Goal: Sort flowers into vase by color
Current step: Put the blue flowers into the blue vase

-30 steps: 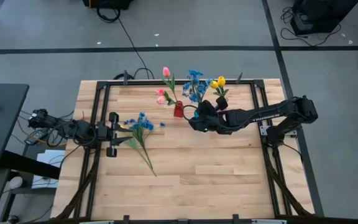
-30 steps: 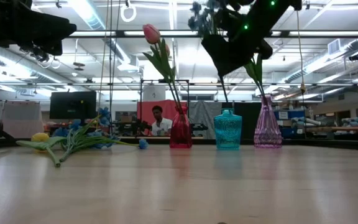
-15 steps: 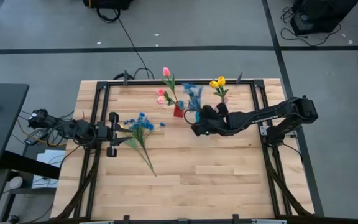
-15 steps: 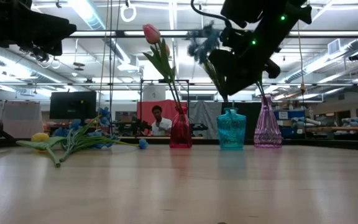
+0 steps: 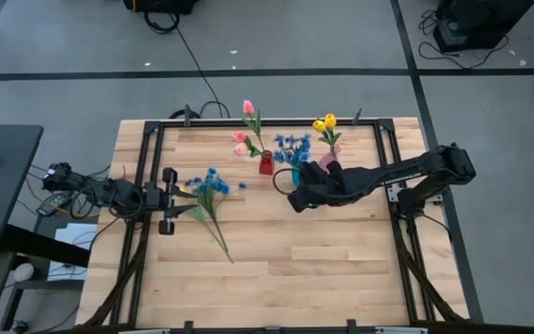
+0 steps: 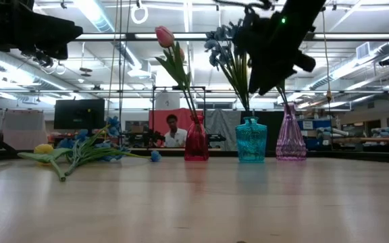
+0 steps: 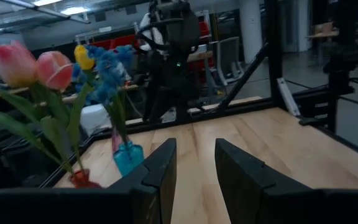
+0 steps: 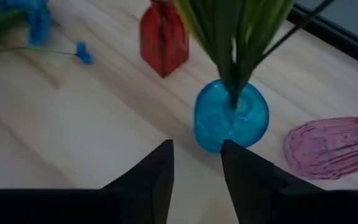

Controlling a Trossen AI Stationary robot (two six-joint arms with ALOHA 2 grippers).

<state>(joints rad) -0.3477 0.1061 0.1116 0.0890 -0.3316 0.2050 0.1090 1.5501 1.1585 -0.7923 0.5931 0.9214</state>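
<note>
Your left gripper (image 5: pixel 167 200) waits at the table's left edge, its fingers (image 7: pixel 160 171) parted with nothing between them. Just beside it on the wood (image 5: pixel 276 260) lie the loose flowers: a spray of small blue blossoms (image 5: pixel 209 184) with its green stem running toward the table's front, and in the low view a yellow tulip (image 6: pixel 44 149) lying among the same stems.

Moving right, you have three vases in a row near the far edge. The red vase (image 6: pixel 196 142) holds the pink tulips (image 6: pixel 165 36). The blue vase (image 6: pixel 251 141) holds a spray of blue blossoms (image 6: pixel 223 42), its stems standing in the neck. The pink vase (image 6: pixel 290 138) holds the yellow tulips (image 5: pixel 325 122).

Your right gripper (image 5: pixel 300 198) hangs above the table just in front of the blue vase, clear of the stems. Its wrist view shows its fingers (image 8: pixel 151 177) apart and empty, with the blue vase's mouth right ahead of them.
</note>
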